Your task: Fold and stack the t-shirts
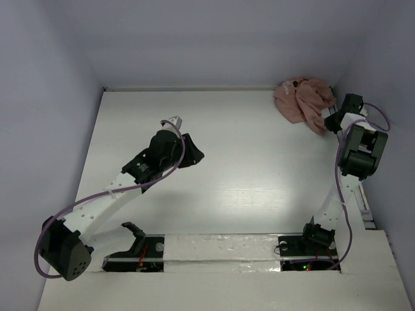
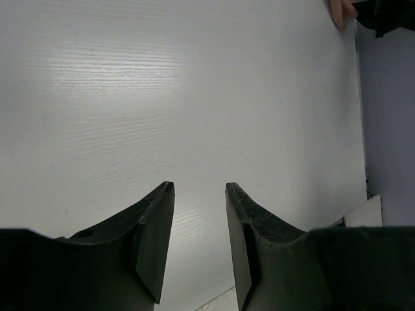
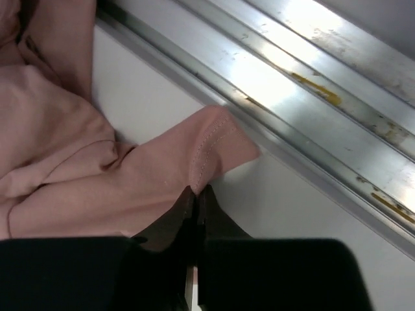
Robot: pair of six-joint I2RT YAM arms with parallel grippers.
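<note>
**Opening step: t-shirt (image 1: 303, 100) lying crumpled, upper right corner**

The left gripper (image 2: 199, 188) is hovering over the bare table (image 2: 194, 84), middle left of the top view, fingers spread, carrying nothing. The right gripper (image 3: 196, 194) is pinching the t-shirt's stitched hem, fingers clenched on cloth, just beside the metal rail (image 3: 292, 97). Judging: the shirt is being picked up for spreading, with no fold made yet. The next move is calling for a pull toward the centre. The rail and side wall (image 1: 389, 65) are crowding the arm.
</note>
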